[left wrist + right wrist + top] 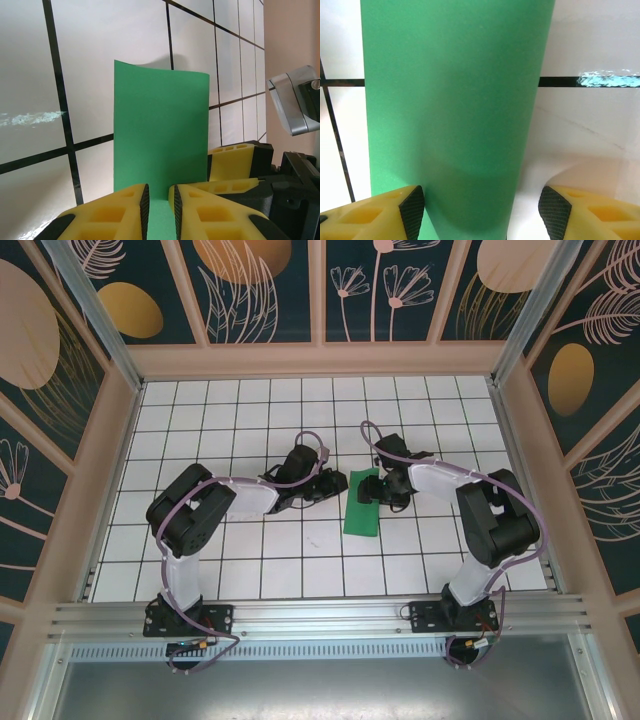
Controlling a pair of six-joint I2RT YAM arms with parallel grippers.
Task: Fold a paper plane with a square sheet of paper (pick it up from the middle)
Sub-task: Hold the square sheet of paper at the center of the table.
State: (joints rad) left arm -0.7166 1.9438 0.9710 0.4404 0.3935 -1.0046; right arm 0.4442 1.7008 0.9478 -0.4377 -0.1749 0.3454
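The square sheet of paper [362, 504] is green and lies folded into a narrow upright strip on the white tiles, between the two arms. My left gripper [336, 486] is at its left edge. In the left wrist view that gripper [159, 192] has its jaws a narrow slit apart, green paper [160, 130] showing through the slit and stretching away beyond. My right gripper [380, 492] is over the strip's upper right part. In the right wrist view it [482, 205] stands wide open, the paper [455, 100] under its left pad and bare tile under the right pad.
The white tiled floor [250, 550] with black grid lines is walled in by a beige frame [320, 360]. The right arm's yellow fingers [232, 160] show close beside the left gripper. A metal rail [320, 615] runs along the near edge.
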